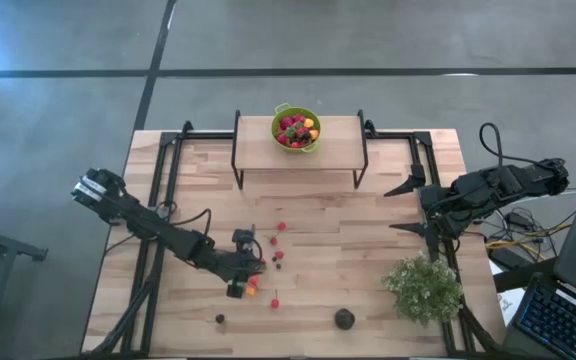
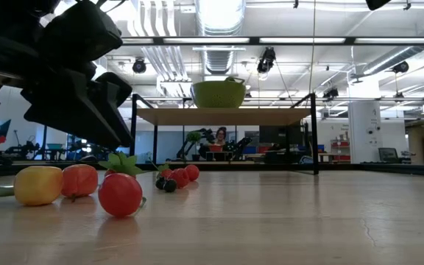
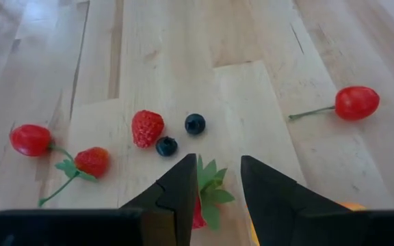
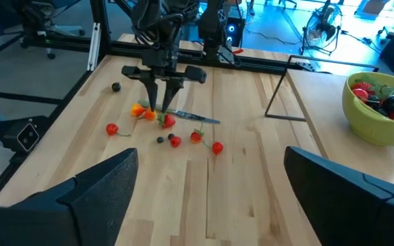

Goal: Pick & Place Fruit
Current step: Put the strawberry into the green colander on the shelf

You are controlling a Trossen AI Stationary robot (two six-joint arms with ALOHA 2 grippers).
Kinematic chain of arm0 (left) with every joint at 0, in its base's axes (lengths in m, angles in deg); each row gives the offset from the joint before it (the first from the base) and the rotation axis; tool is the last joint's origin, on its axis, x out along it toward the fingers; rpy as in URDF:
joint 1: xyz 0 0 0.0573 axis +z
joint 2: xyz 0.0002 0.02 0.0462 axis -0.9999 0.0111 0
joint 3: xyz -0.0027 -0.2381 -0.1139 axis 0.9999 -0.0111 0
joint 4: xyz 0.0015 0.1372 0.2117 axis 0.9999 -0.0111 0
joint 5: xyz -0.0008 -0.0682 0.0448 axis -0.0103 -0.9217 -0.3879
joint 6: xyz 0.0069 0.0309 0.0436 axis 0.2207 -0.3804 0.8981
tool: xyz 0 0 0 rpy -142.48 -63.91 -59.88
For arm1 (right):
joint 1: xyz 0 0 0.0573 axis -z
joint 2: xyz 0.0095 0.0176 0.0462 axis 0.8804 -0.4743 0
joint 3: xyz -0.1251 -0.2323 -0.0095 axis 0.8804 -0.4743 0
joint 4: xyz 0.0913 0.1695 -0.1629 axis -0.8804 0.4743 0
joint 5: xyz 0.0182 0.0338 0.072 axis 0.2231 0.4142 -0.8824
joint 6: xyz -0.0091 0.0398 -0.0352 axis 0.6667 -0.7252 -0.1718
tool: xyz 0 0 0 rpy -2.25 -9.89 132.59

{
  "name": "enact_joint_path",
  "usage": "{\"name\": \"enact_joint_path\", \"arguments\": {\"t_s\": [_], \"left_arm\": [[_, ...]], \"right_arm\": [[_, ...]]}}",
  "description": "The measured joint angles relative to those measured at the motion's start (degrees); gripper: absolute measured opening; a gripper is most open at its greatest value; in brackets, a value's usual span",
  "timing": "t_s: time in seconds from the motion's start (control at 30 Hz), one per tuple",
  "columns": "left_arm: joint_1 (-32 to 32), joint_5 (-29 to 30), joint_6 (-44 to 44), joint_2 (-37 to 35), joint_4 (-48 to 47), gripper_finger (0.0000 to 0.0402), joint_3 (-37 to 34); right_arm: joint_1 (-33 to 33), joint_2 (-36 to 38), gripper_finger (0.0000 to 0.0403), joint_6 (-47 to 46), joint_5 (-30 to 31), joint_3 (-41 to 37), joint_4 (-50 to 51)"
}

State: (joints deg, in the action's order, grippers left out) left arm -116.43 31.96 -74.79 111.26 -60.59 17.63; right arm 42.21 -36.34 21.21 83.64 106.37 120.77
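Pale butcher-block wood covers the whole table (image 1: pixel 368 215), with a small raised shelf (image 1: pixel 298 145) at 12 o'clock carrying a green bowl (image 1: pixel 297 128) already loaded with berries. A bushy plant (image 1: pixel 424 288) sits around 4 o'clock, right by the right arm.

The right gripper (image 4: pixel 204 184) is parked out at 3 o'clock, fingers spread wide and holding nothing, well apart from all the loose fruit. So the left arm is clearly the nearer one for this pick.

The left gripper (image 3: pixel 214 188) hangs low around 7 o'clock on the table, right over a little cluster of fruit. Its fingers are partly apart and hover above a strawberry (image 3: pixel 207 198), whose green leafy top shows in the gap between the tips. The pads aren't actually touching it yet. The berry lies dead ahead of the jaws, its long axis running roughly along the fingers rather than across them, so a straight squeeze looks like the call.

Just past the tips: another strawberry (image 3: pixel 147 128), two blueberries (image 3: pixel 195 124), and a cherry tomato (image 3: pixel 356 102) off to one side. An orange piece (image 1: pixel 251 289) sits below the gripper.
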Motion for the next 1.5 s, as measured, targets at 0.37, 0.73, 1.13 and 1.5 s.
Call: {"name": "enact_joint_path", "arguments": {"t_s": [0.37,0.73,1.13,1.5], "left_arm": [[0.1,0.1,-1.4,0.0,-0.5,0.0122,0.0],[0.0,0.9,-1.4,0.0,-1.9,0.0122,0.0],[0.0,1.1,-1.5,2.6,0.1,0.0122,0.0],[0.0,1.3,-1.3,4.4,0.1,0.0071,0.7]], "right_arm": [[0.0,-0.1,0.0363,0.0,0.0,0.0,0.0],[0.0,0.0,0.0363,0.0,0.0,0.0,0.0],[0.0,0.0,0.0363,0.0,0.0,0.0,0.0],[0.0,0.0,0.0363,0.0,0.0,0.0,0.0]]}}
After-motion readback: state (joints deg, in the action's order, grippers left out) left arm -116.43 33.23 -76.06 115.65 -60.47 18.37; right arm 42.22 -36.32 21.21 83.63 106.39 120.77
